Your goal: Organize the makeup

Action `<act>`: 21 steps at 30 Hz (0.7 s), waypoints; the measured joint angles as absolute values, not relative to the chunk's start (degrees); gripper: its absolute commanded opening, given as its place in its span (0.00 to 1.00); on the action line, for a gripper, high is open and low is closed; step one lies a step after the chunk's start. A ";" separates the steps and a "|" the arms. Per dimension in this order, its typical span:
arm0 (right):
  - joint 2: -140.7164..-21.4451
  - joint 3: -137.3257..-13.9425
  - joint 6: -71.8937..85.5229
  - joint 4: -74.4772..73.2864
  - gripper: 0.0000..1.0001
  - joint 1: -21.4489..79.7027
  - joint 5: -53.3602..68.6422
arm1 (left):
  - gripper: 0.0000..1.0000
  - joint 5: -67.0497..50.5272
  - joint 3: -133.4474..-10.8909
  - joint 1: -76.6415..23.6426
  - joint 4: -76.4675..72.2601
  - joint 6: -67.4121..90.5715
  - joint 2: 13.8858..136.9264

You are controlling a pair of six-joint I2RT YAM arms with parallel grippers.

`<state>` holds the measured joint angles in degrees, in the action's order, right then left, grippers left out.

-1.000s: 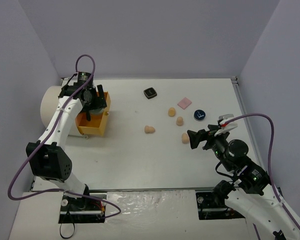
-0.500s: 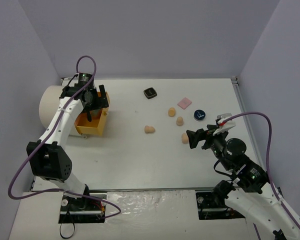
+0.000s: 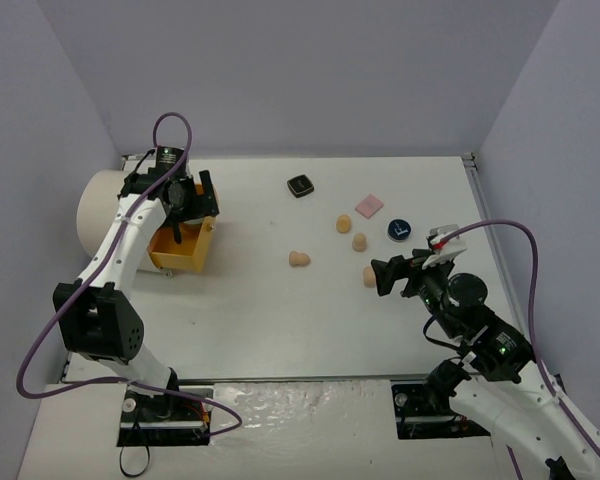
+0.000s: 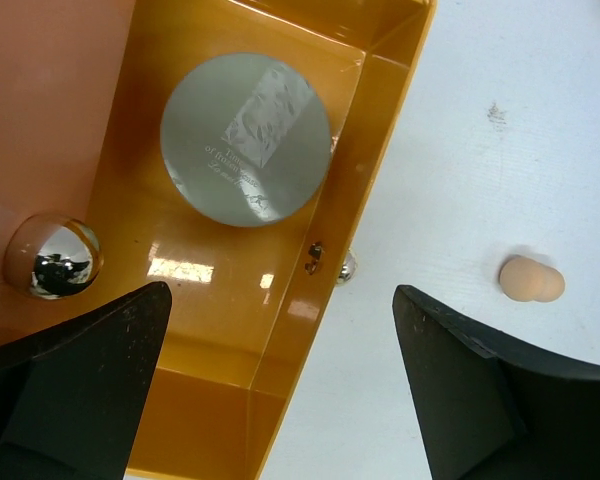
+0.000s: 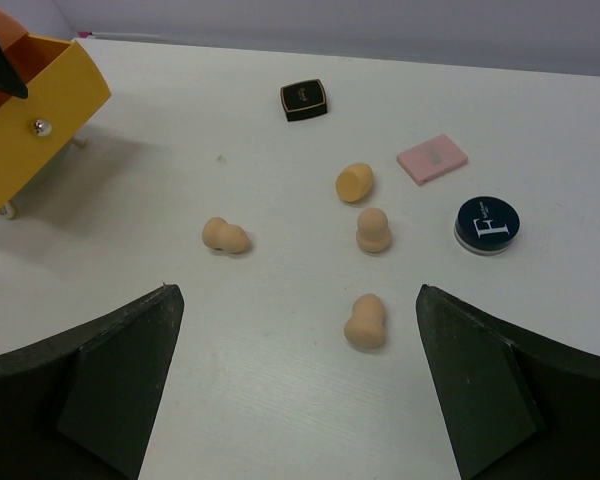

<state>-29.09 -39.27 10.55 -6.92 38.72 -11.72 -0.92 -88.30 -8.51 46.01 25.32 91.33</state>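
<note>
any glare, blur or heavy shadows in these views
Left wrist: bright glare patches on the glossy orange drawer floor, a pale reflection across the pale green disc, and the left claw is dark with little detail. Right wrist: sponges are sharp, the right claw equally dark, a soft shadow beside the drawer. Top external: even light, glare on the shiny strip at the near edge.

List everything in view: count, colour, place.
peach sponges: 4, peach, mid-table, apart from one another
black square compact: 1, black, far centre
pink square pad: 1, pink, far right of centre
dark round compact: 1, dark with a white letter, right of the sponges
pale green disc: 1, inside the drawer
orange drawer: 1, left, open
cream cylinder: 1, far left
table: 1, white
left gripper: open, over the drawer
right gripper: open, empty
</note>
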 measured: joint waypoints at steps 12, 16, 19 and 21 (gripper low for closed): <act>-47.85 -43.45 14.43 -6.56 1.00 34.28 -19.09 | 0.94 -9.75 -90.19 -8.86 44.51 24.00 89.46; -58.27 -47.14 15.70 -4.81 1.00 27.14 -18.97 | 0.96 -11.24 -90.27 -10.01 42.88 22.19 87.57; -66.99 -49.87 16.64 -2.72 1.00 21.31 -17.27 | 0.97 -11.75 -89.36 -11.35 40.99 20.58 85.16; -72.13 -51.39 16.89 -1.35 1.00 18.18 -16.01 | 0.97 -11.67 -86.93 -12.34 39.11 19.29 82.16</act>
